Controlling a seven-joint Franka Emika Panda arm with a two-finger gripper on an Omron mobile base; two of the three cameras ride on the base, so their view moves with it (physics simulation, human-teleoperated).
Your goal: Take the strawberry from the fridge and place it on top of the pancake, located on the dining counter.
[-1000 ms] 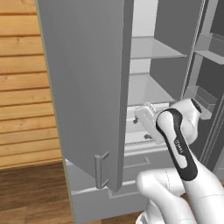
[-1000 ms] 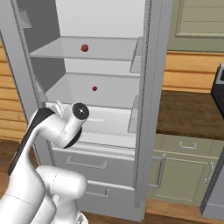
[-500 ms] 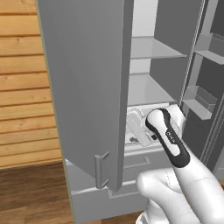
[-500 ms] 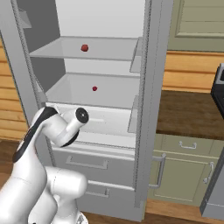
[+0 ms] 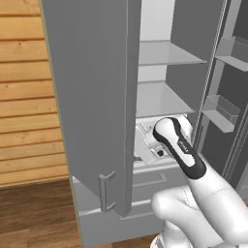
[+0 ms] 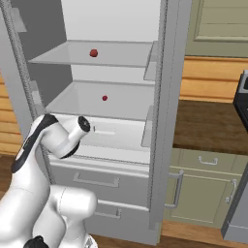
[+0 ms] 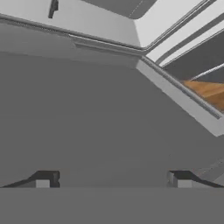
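Observation:
The fridge stands with its doors open, showing white shelves. A tiny dark red strawberry lies on the middle shelf. A larger red round thing sits on the shelf above. My gripper is open with nothing between its fingertips, and faces a flat grey fridge surface up close. In the left base view the hand is low in the fridge opening, just below the middle shelf and partly behind the left door. The pancake and the dining counter are out of view.
The left door's edge stands close to my hand's left. The right door's bins hang to the arm's right. Drawers close off the fridge's lower part. A brown countertop over olive cabinets lies right of the fridge.
My wrist has swung left inside the fridge opening, toward the left door's edge, staying at about the same height. The jaws stay wide apart. Both red things lie where they were.

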